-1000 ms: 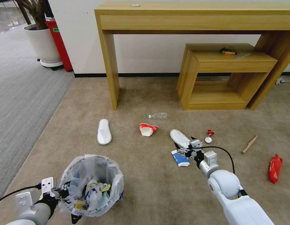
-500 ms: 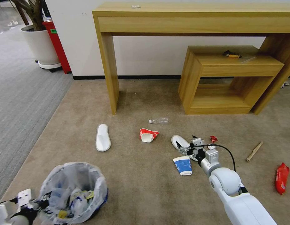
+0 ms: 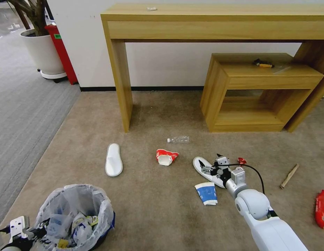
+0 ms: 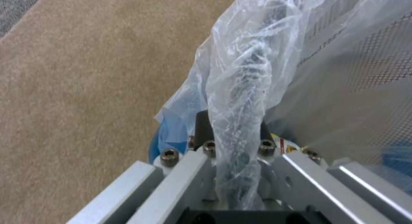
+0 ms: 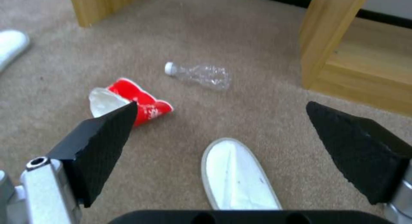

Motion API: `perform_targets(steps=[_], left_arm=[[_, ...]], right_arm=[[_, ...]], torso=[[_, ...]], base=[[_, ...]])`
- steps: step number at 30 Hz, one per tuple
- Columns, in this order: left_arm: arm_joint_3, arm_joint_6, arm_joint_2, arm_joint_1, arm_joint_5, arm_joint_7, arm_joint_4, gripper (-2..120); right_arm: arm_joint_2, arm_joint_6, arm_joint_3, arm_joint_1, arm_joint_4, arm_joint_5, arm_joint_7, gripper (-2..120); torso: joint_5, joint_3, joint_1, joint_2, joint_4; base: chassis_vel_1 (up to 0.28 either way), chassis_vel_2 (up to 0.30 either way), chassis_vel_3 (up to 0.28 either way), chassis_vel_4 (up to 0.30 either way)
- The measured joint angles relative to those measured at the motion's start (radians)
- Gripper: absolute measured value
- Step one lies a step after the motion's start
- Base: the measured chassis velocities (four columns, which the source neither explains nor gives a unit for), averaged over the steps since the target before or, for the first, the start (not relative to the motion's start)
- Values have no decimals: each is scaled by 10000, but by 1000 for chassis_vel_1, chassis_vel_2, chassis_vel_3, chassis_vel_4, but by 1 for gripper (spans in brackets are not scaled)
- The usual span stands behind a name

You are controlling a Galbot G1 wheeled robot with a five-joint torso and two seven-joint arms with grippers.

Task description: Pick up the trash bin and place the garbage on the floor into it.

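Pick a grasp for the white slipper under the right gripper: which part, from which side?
Judging by its pose, take the white slipper across its width at the closed toe end, coming straight down from above. It lies flat on the floor, long and narrow, so the right gripper, open above it, can likely span its width but not its length.

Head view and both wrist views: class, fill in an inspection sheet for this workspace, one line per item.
Surface: beige carpet, littered.
Job's things: trash bin, bag-lined, part full; two white slippers; red cup; blue cup; clear bottle; wooden stick; red wrapper.
Clutter: black-and-yellow tool on low wooden shelf.
Grippers: left pincer shut on bin rim; right pincer open above slipper.
Cables: black cable on right wrist.
Surroundings: wooden table, plant pot, red box.
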Motion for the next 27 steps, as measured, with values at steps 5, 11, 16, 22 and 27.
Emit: perform_targets(steps=[5,11,16,22,27], left_arm=[[-339,0,25,35,-134,169,94,0],[-689,0,105,30,-272,319,307,0],[-949,0,204,35,-343,467,548,0],[-1193,0,324,190,-504,642,715,0],[-1295,-15,340,265,-725,859,1236,0]], right_arm=[[26,-268,-382,14,-421,-23,14,100],[155,-1317,-1007,209,-1020,155,395,100],[296,-1985,-1431,464,-1463,227,675,100],[688,-3508,-1683,772,-1800,250,1466,100],[1025,-4349,-1786,977,-2469,-59,2027,100]], torso=[[3,0,0,0,0],[2,-1,-1,1,1],[0,-1,0,0,1],[2,-1,0,0,1],[0,-1,-1,0,2]], base=[[-51,37,56,-34],[0,0,0,0],[0,0,0,0],[0,0,0,0],[0,0,0,0]])
